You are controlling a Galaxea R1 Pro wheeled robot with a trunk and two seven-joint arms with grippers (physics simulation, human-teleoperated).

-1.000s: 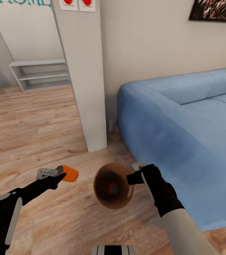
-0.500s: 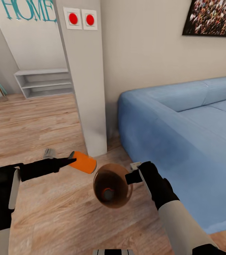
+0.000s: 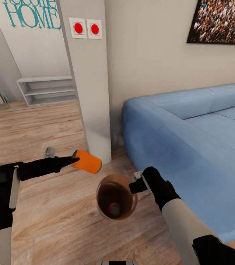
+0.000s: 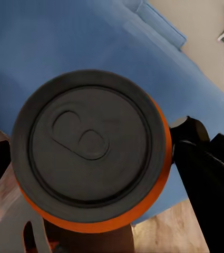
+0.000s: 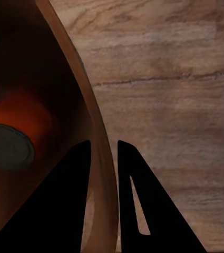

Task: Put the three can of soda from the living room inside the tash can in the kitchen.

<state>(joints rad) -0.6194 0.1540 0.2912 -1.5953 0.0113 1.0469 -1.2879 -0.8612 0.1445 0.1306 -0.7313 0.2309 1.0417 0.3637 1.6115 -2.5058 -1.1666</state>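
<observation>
your left pincer (image 3: 74, 160) is clamped on an orange soda can (image 3: 87, 161), holding it on its side in the air, up and to the left of the trash can (image 3: 122, 183) and close to its rim. in the left wrist view that can (image 4: 93, 158) faces the camera end-on, its dark lid with the pull tab toward you and an orange band around the edge, the blue sofa (image 4: 90, 42) behind it. your right pincer (image 3: 135, 186) is closed on the right side of the copper-brown trash can's rim, carrying the bucket above the wooden floor (image 3: 51, 221); the right wrist view shows the two black fingers (image 5: 69, 211) straddling the thin wall (image 5: 98, 158), one inside and one outside. a second orange can (image 3: 114, 209) lies at the bottom of the bucket, silvery end up, and it also shows in the right wrist view (image 5: 11, 137). a grey-white pillar (image 3: 90, 81) with two red buttons (image 3: 87, 28) stands beyond the cans, the blue sofa (image 3: 191, 140) is to the right, and a low grey shelf (image 3: 47, 89) sits far left against the wall.
</observation>
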